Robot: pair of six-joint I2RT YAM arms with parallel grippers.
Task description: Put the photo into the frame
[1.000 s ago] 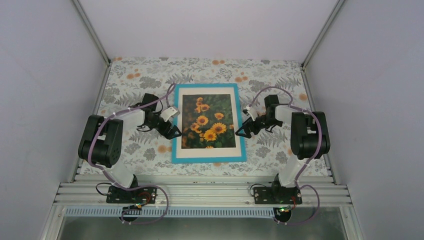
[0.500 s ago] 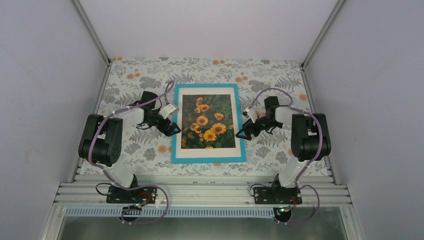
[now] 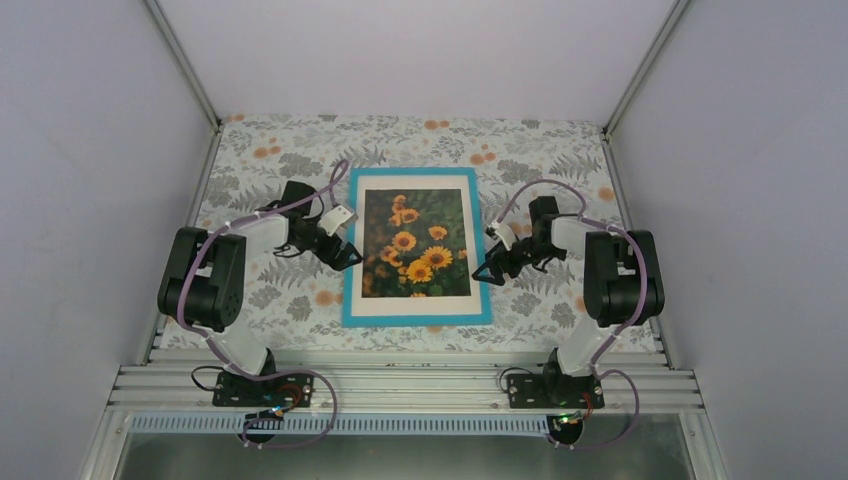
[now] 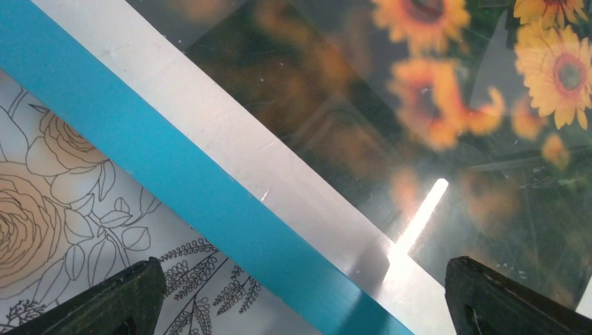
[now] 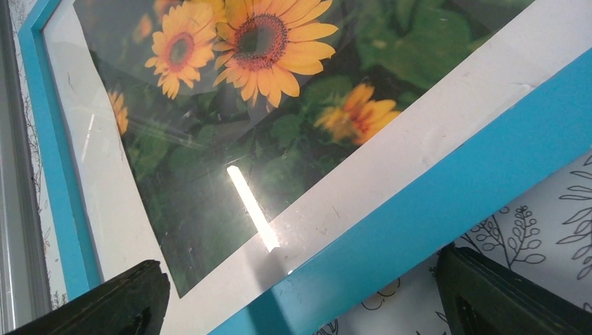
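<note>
The frame (image 3: pixel 416 320) lies flat on the floral table, teal border up. Inside it the photo (image 3: pixel 415 245) of sunflowers sits behind glossy glass, ringed by a white mat (image 3: pixel 420 303). My left gripper (image 3: pixel 351 254) hangs open over the frame's left border, and my right gripper (image 3: pixel 481 270) hangs open over its right border. In the left wrist view the teal frame (image 4: pixel 174 167) and photo (image 4: pixel 391 118) pass between the wide-apart fingers (image 4: pixel 132 300) of the left gripper (image 4: pixel 307 307). The right wrist view shows the frame (image 5: pixel 447 202) and photo (image 5: pixel 244 125) beneath the right gripper (image 5: pixel 300 303). Neither holds anything.
A floral cloth (image 3: pixel 290 150) covers the table. Grey walls and aluminium posts (image 3: pixel 185 60) close in the left, right and back sides. A metal rail (image 3: pixel 400 385) with both arm bases runs along the near edge.
The left gripper has crept slightly toward the far side along the frame's left border. The right arm's elbow has drifted a little to the right. The frame and photo have not moved.
</note>
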